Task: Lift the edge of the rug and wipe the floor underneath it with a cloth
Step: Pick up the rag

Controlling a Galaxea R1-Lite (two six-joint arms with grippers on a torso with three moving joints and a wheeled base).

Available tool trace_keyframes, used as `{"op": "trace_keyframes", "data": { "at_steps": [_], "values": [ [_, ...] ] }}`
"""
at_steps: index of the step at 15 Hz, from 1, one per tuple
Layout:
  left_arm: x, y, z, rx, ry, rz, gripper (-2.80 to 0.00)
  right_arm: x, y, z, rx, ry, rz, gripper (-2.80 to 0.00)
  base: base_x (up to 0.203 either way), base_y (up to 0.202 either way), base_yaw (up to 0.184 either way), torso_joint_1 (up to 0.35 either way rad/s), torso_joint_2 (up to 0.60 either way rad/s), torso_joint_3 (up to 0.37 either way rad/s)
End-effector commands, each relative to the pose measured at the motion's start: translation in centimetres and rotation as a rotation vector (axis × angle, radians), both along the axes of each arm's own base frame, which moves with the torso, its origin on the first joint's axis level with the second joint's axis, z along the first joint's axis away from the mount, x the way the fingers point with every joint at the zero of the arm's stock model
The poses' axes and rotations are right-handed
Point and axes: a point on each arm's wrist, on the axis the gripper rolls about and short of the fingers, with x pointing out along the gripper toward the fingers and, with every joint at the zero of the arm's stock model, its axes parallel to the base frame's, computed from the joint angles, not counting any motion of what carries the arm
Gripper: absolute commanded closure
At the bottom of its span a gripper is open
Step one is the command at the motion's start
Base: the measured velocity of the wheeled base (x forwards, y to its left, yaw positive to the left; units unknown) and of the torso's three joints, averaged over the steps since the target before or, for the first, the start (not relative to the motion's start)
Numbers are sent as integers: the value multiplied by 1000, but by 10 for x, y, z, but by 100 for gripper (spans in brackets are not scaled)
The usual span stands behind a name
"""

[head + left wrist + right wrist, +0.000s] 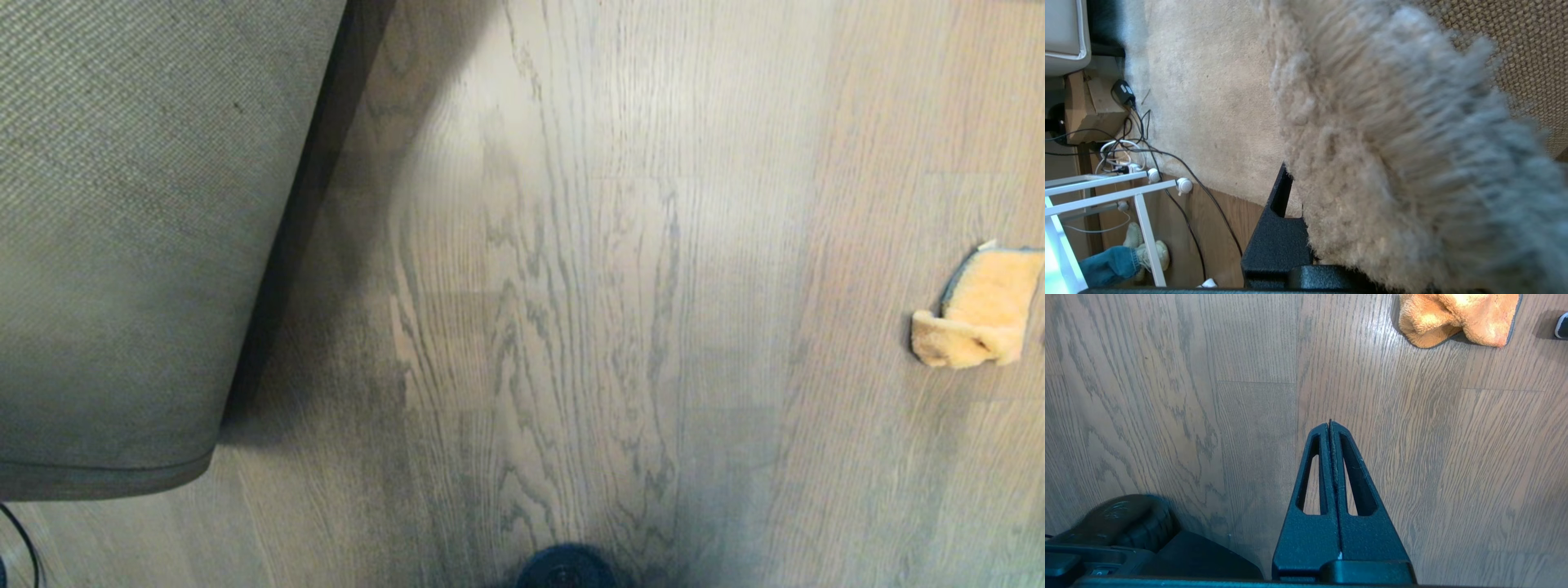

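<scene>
The rug edge (304,204) is raised off the floor (571,286), its beige woven backing (122,245) turned toward the head camera and its dark hem running along the right side. In the left wrist view my left gripper (1310,175) is shut on the rug edge: one black finger (1284,192) shows, while the pale pile (1392,163) folds over and hides the other. The orange cloth (984,310) lies crumpled on the floor at the far right, untouched. My right gripper (1329,424) hangs shut and empty above the floor, with the cloth (1457,316) ahead of its tips.
Beyond the rug, the left wrist view shows black cables (1167,163), a white metal frame (1106,192), a cardboard box (1090,106) and a person's shoe and jeans leg (1139,253). A black part of my base (563,567) sits at the near edge.
</scene>
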Motion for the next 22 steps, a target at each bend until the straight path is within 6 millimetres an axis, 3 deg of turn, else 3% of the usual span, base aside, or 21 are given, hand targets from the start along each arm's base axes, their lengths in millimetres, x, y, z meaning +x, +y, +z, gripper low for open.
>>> {"op": "trace_keyframes", "data": {
  "at_steps": [1,22],
  "values": [
    [0,0,0,0,-2,9,0,0,0,0,-1,0,0,0,0,0,0,0,0,0],
    [20,-5,-6,16,116,-42,0,0,0,0,-5,-2,-1,0,0,0,0,0,0,0]
  ]
}}
